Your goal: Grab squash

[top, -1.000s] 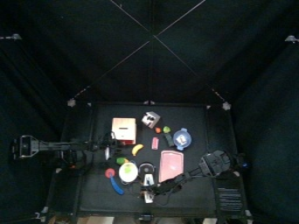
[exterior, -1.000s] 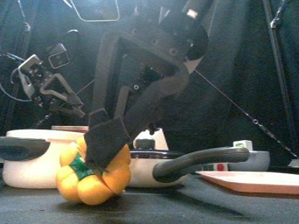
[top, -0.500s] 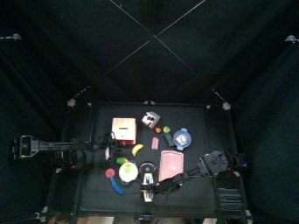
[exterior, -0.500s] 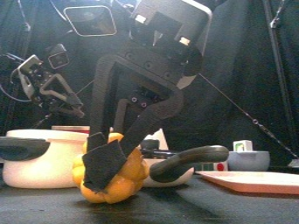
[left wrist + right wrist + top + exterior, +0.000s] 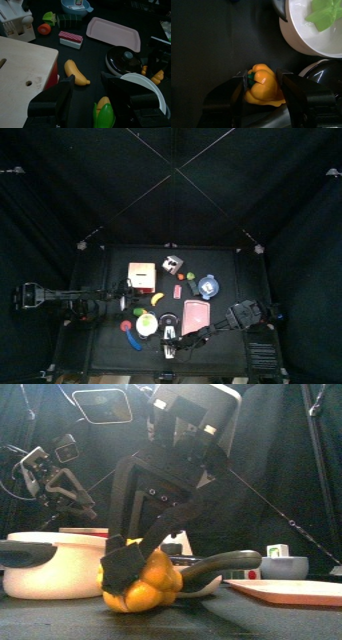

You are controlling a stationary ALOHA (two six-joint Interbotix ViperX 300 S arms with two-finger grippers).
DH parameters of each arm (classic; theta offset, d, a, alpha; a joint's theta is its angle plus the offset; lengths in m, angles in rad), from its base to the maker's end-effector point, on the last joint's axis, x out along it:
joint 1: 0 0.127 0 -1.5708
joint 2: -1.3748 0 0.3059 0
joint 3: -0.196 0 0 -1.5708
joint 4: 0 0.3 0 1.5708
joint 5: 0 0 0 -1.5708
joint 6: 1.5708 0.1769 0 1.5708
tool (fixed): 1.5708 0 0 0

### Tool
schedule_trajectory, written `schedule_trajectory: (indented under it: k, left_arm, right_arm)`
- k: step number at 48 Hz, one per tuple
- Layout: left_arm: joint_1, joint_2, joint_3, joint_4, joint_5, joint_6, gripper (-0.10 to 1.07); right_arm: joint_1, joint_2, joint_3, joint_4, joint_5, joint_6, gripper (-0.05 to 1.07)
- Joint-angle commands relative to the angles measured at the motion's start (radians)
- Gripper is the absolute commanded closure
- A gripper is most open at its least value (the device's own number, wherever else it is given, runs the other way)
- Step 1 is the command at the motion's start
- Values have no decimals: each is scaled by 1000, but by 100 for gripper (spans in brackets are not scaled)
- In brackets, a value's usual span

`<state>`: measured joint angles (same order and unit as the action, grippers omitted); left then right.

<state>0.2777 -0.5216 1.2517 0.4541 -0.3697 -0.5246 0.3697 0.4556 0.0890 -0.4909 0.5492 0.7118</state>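
While my right end effector [image 5: 138, 569] is reaching down at the counter's [image 5: 254, 616] front edge, its jaws are straddling the squash [image 5: 143, 581], spread around it and pressing at its sides. I am seeing the squash sitting on the counter beside the white pot [image 5: 314, 30]. My left end effector [image 5: 87, 92] is hovering spread near the yellow banana piece [image 5: 76, 73]

The squash [image 5: 142, 582] is looking like smooth, shiny plastic, yellow-orange with a green top. The fingers [image 5: 123, 570] beside it are looking hard, black and dull. Behind the squash, the white pot [image 5: 47, 566] is shining like smooth plastic. The pink board [image 5: 113, 33] is looking smooth and dull. The desk [image 5: 204, 45] is looking black and matt.
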Motion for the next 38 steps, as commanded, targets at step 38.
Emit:
schedule_trajectory:
  k: [38]
  left_arm:
    - [3,-2,-9,-2,-3,0,14]
  right_arm:
    - [-8,-144,-64,-57,109,5,24]
